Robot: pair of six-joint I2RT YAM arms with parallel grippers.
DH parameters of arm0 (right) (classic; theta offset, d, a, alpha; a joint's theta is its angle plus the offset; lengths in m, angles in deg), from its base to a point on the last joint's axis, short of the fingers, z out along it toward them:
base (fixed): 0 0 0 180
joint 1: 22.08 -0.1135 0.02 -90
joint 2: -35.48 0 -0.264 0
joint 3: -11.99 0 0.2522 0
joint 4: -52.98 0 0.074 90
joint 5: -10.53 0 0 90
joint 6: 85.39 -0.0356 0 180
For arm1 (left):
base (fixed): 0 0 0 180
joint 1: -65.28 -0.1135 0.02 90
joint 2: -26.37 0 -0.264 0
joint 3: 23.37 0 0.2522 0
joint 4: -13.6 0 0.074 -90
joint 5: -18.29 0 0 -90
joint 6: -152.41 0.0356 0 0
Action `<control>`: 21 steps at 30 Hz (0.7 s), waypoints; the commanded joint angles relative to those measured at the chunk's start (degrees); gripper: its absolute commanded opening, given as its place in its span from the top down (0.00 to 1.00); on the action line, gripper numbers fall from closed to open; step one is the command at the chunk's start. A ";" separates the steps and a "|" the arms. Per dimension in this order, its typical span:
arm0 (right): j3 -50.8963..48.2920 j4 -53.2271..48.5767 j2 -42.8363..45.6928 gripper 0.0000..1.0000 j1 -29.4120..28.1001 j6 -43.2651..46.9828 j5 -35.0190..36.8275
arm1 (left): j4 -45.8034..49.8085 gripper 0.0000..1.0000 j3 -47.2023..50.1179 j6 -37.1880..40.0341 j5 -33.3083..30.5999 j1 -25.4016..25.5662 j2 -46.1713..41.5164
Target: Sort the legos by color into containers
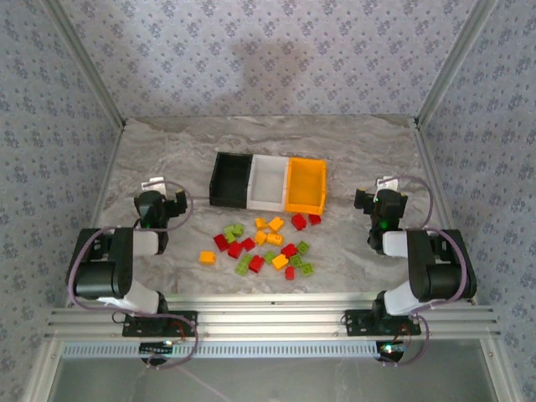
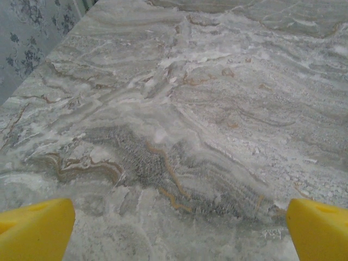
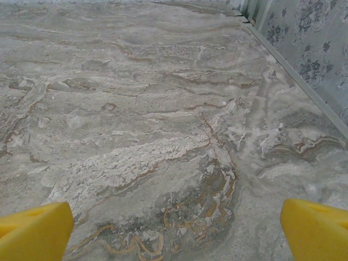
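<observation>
Surface: I look down on a marbled table point(image 1: 159, 159) boxed in by patterned walls point(image 1: 251, 50).
Bins: the black bin point(image 1: 229, 180), white bin point(image 1: 268, 182) and orange bin point(image 1: 305, 186) stand touching in a row at mid-table, open tops up. They look empty to me. I judge the row is one drop zone that both arms can reach.
Legos: the legos point(image 1: 275, 239), red, green and orange-yellow, lie scattered just in front of the bins, between the arms. Two red ones sit just beside the orange bin's front wall.
Left gripper point(image 1: 162, 205): wide apart and holding nothing, left of the scatter. Its wrist view has bare marble between the yellow fingertips point(image 2: 38, 231).
Right gripper point(image 1: 381, 203): equally wide and empty, right of the bins.
Why so: I read both arms as moving clear of the pile, jaws ready for a first pick.
Progress: nothing sorted yet.
Next: I'd take an outlier such as the yellow brick point(image 1: 207, 257) at the left edge, because the packed ones leave fingers little room.
</observation>
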 commanded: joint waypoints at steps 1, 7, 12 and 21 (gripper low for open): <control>6.60 -12.54 4.28 0.00 -0.74 -0.05 2.55 | 7.99 0.01 -4.38 -0.86 -2.32 0.04 -5.70; 10.05 -24.54 11.12 0.00 -3.94 -7.30 8.54 | 11.21 0.01 -3.64 -6.84 -2.75 0.52 -17.23; 13.98 -35.20 15.50 0.00 -4.53 -29.63 8.34 | 26.92 0.00 -9.15 -36.89 -9.65 -0.13 -20.86; 17.58 -48.98 16.58 0.00 -2.56 -39.57 -11.14 | 36.47 0.00 -10.05 -55.11 6.32 -2.81 -23.95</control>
